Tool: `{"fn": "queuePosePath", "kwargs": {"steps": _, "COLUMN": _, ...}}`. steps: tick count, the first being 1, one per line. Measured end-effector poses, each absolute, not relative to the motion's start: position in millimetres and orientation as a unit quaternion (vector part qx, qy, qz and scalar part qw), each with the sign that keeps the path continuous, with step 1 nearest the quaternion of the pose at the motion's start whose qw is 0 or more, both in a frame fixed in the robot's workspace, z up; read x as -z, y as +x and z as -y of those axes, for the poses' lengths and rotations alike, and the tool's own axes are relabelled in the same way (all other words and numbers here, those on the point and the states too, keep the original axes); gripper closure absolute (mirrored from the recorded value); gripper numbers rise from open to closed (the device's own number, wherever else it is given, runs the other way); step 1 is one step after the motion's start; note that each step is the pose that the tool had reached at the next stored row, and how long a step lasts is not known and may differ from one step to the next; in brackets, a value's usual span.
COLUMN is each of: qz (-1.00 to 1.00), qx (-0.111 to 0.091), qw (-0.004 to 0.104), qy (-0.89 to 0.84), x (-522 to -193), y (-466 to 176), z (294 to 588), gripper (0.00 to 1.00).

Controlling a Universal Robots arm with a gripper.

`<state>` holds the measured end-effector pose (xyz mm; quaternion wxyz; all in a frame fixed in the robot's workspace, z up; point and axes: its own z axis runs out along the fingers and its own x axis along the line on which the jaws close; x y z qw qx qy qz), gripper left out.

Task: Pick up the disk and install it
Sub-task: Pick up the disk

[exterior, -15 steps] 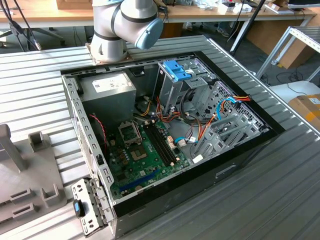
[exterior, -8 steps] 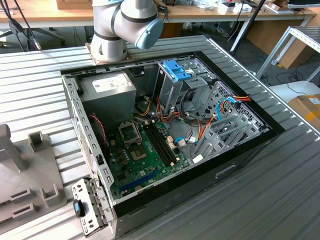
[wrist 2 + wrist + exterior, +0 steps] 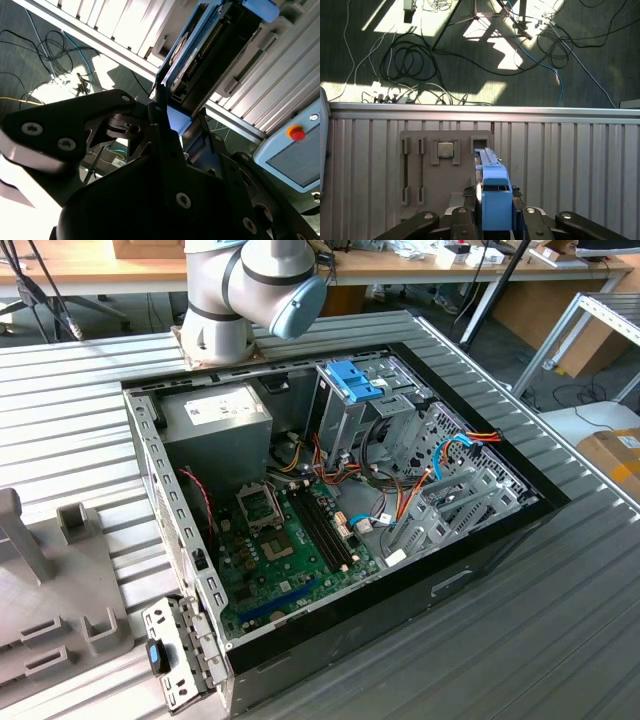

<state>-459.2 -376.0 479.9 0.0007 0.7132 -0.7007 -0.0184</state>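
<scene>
Disk, black with blue rail: was pinched on edge between the gripper's fingers. It sat over the grey holder plate, just beside the plate's processor chip.

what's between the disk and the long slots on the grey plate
A square silver chip, set in the plate beside the disk, in the first wrist view.

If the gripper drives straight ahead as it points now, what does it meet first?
Likely the grey holder plate, with the disk in the gripper touching first; depth is unclear.
</scene>
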Motion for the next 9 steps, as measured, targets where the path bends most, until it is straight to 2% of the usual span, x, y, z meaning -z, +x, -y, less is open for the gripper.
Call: {"fn": "queuePosePath", "kwargs": {"steps": 9, "qz": 0.701, "qx": 0.018, "qw": 0.001, "qy": 0.713, "x": -494, "y": -459, "z": 376, "gripper": 0.64}}
